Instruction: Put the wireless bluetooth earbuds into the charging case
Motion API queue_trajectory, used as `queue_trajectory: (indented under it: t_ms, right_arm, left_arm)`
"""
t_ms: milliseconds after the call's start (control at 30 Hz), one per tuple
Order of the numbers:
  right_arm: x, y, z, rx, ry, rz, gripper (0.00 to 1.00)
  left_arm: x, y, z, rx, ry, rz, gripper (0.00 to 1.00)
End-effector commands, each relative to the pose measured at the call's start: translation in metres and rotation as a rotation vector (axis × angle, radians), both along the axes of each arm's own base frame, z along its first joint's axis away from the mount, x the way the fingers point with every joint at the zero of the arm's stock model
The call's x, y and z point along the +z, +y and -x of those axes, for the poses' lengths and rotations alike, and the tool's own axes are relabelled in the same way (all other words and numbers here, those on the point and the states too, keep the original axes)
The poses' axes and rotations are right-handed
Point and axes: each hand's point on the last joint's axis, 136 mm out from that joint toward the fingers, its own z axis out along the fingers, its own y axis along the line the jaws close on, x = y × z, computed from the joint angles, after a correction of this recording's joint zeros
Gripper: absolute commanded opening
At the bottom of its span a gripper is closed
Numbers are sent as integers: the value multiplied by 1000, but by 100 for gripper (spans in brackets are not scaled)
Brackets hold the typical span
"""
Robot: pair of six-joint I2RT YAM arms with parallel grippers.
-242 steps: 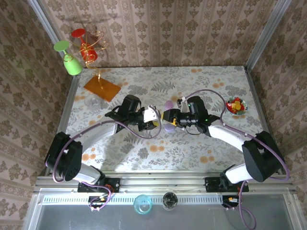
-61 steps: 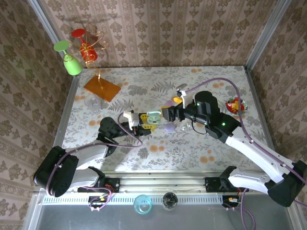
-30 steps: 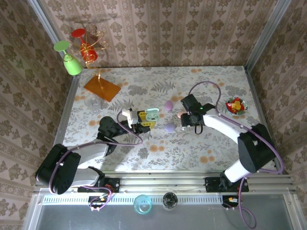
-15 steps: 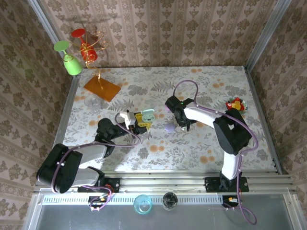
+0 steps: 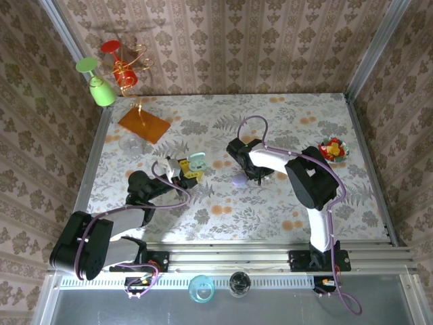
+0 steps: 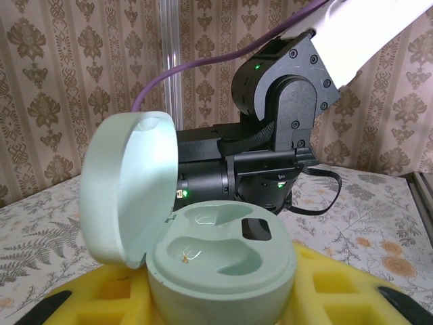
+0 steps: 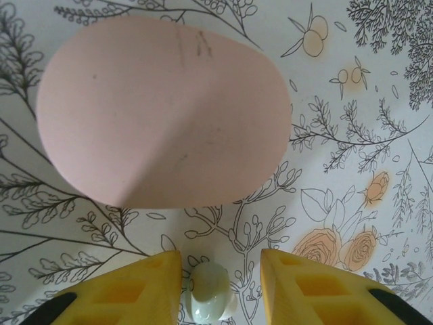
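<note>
Your right gripper (image 7: 221,267) is hanging low over the floral table (image 7: 358,169), yellow jaws parted and straddling the tiny glossy pale-green earbud (image 7: 211,301), which is lying just short of a pink pebble-shaped case (image 7: 162,112). Your left gripper (image 6: 220,308) is clamping the open mint-green plastic charging case (image 6: 203,254), off to the left.

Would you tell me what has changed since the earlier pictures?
The right gripper came down rightwards beside the pink case, its jaws narrowing around a small green earbud, not yet gripping. The left gripper drew the open green case leftwards, still clamped. The purple case stayed put.
</note>
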Motion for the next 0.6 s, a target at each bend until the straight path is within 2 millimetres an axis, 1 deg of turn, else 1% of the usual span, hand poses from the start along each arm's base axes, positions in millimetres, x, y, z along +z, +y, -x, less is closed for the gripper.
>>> queue_trajectory:
  t_ms: [0, 233, 500, 567]
  right_arm:
    - [2, -5, 5, -8, 13, 52, 36]
    - [-1, -11, 14, -30, 35, 75, 33]
    - [-7, -10, 14, -30, 43, 79, 26]
    - [-6, -10, 14, -28, 40, 77, 23]
  left_arm:
    - [8, 2, 6, -22, -30, 19, 26]
    - [8, 2, 6, -25, -28, 20, 27]
    - [9, 2, 8, -31, -27, 21, 27]
    - [9, 2, 8, -32, -25, 22, 27]
